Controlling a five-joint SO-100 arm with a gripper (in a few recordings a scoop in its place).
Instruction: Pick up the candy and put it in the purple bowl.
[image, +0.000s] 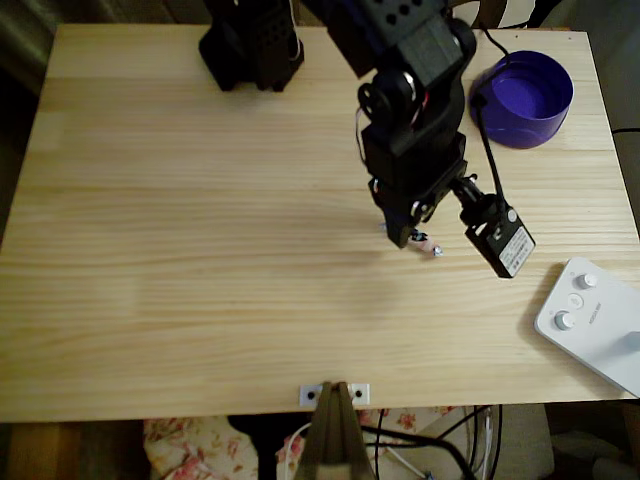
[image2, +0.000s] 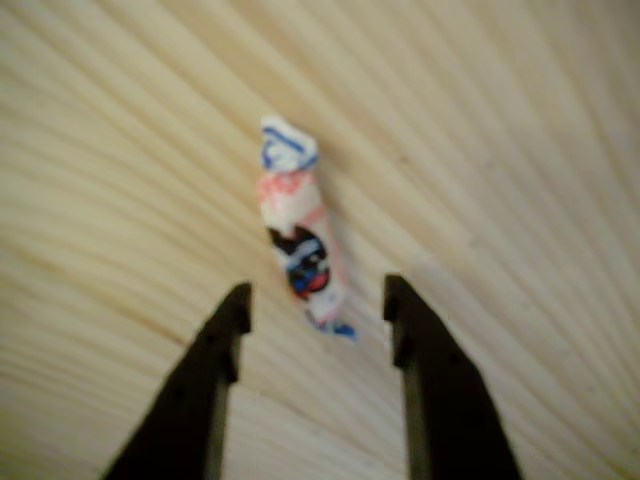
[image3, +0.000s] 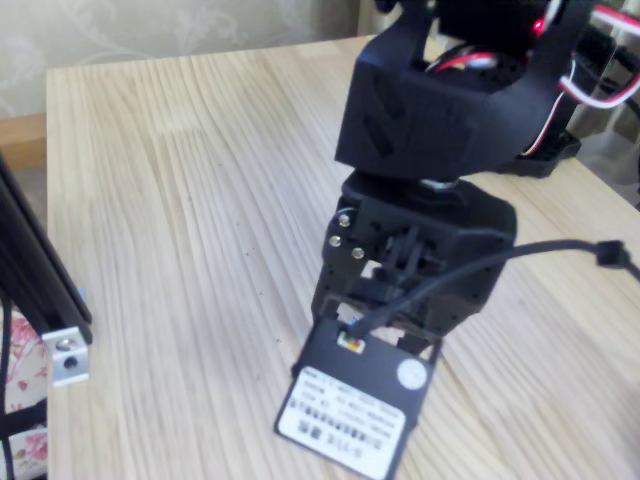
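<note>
- Jaws spread, straddling the near end of the candy (image2: 298, 240) lying on the tabletop (image: 200, 250).
- I'd lower squarely, then pinch its middle.
- Purple bowl (image: 524, 98) waits well apart.

Your setting: a pale wooden table (image: 200, 250) with long grain lines.
Behind the table you see patterned wallpaper (image3: 150, 30); below its front edge, flowered cloth (image: 190, 445).

The black arm (image: 415, 110) reaches from the far edge toward mid-worktop, wrist bent down, gripper (image2: 315, 305) low with jaws apart
</note>
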